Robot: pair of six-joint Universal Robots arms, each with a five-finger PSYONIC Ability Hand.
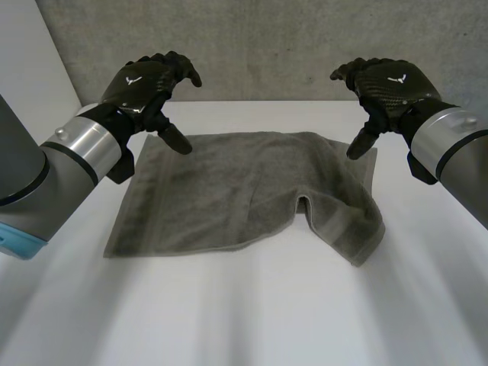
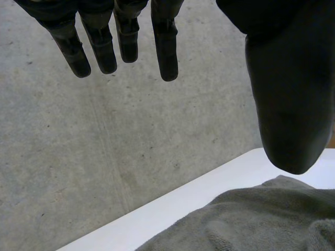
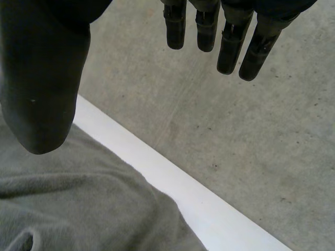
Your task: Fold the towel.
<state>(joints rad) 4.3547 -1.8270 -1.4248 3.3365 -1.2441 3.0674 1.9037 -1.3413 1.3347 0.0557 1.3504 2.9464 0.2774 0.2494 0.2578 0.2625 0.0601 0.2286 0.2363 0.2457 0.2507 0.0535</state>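
My left hand (image 1: pixel 149 85) and right hand (image 1: pixel 390 82) hover over the far corners of the towel (image 1: pixel 229 191), fingers relaxed, holding nothing. I judge they're placed there to pinch those corners.

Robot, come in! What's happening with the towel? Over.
Left hand open, right hand open, above far corners. Towel spread, right side rumpled. Nothing blocking.

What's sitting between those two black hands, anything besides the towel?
Nothing else. In the head view, the stretch between the left hand and the right hand has just the far edge of the grey towel on the white table.
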